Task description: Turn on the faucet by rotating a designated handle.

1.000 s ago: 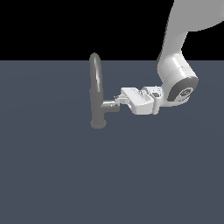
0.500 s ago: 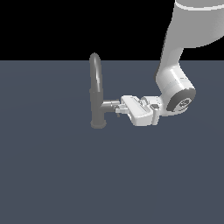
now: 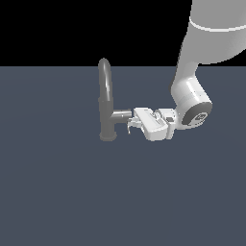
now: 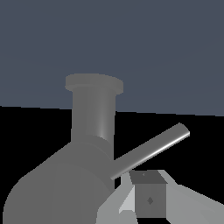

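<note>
Faucet (image 3: 105,101) upright; side stub horizontal, toward exterior view's right.
We see handle (image 4: 151,151) rod slanting off stub end – fingers (image 3: 129,126) alongside; grip state unclear.

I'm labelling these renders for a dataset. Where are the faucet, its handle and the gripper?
faucet (image 3: 105,91): exterior view, on the upright spout column.
handle (image 4: 153,149): wrist view, midway along the thin rod.
gripper (image 3: 129,126): exterior view, between the fingertips by the side stub.

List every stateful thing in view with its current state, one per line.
faucet: upright on its round base, no water visible.
handle: thin rod sticking out from the side stub, tilted in the wrist view.
end effector: right at the stub's end beside the handle; open or shut cannot be told.
</note>
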Controlling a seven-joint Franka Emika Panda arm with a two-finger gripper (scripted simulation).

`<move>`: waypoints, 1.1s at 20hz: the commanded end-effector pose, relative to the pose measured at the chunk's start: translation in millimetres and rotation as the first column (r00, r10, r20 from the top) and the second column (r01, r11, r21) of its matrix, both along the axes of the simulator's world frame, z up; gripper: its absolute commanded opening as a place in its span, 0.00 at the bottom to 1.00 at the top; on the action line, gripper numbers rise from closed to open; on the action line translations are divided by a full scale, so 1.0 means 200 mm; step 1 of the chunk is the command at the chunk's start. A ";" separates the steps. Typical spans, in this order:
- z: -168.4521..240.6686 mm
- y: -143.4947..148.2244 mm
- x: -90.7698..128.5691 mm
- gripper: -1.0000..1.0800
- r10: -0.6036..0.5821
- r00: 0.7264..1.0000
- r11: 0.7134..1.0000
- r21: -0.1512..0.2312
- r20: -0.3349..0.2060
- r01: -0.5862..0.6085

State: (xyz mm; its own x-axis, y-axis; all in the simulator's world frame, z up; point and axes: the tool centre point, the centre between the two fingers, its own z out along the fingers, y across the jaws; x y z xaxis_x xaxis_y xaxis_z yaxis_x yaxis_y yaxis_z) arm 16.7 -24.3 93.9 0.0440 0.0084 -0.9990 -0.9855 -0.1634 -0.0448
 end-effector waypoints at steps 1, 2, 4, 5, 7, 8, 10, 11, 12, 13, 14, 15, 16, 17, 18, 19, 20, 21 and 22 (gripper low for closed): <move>-0.12 0.03 0.00 0.00 -0.005 1.000 1.000 -0.005 -0.027 0.005; -0.14 0.03 0.00 0.00 -0.005 1.000 1.000 -0.006 -0.029 0.005; -0.17 0.03 0.01 0.00 -0.006 0.999 1.000 -0.006 -0.032 0.006; -0.19 0.03 0.01 0.00 -0.006 0.999 1.000 -0.007 -0.034 0.006; -0.22 0.03 0.02 0.00 -0.007 0.999 1.000 -0.007 -0.037 0.007; -0.24 0.03 0.03 0.00 -0.007 0.999 1.000 -0.007 -0.039 0.007; -0.25 0.03 0.03 0.00 -0.008 0.999 1.000 -0.008 -0.041 0.007; -0.15 -0.04 0.06 0.00 -0.019 1.000 1.000 -0.013 -0.009 0.019; -0.15 -0.04 0.07 0.00 -0.019 1.000 1.000 -0.013 -0.010 0.019; -0.16 -0.03 0.08 0.00 -0.018 1.000 1.000 -0.013 -0.012 0.018; -0.17 -0.03 0.09 0.00 -0.018 1.000 1.000 -0.012 -0.013 0.018; -0.17 -0.03 0.10 0.00 -0.017 1.000 1.000 -0.012 -0.014 0.017; -0.18 -0.02 0.11 0.00 -0.017 1.000 1.000 -0.012 -0.015 0.017; -0.18 -0.02 0.12 0.00 -0.017 1.000 1.000 -0.012 -0.017 0.016; -0.19 -0.01 0.13 0.00 -0.016 1.000 1.000 -0.012 -0.018 0.016; -0.19 -0.01 0.14 0.00 -0.016 1.000 1.000 -0.011 -0.019 0.016; -0.20 0.00 0.15 0.00 -0.015 1.000 1.000 -0.011 -0.020 0.015; -0.21 0.00 0.16 0.00 -0.015 1.000 1.000 -0.011 -0.021 0.015; -0.21 0.00 0.16 0.00 -0.015 1.000 1.000 -0.011 -0.023 0.015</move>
State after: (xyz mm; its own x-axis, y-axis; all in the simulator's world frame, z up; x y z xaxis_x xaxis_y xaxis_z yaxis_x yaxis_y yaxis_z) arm 49.3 -29.9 58.8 0.0329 -0.0064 -0.9994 -0.9891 -0.1436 -0.0317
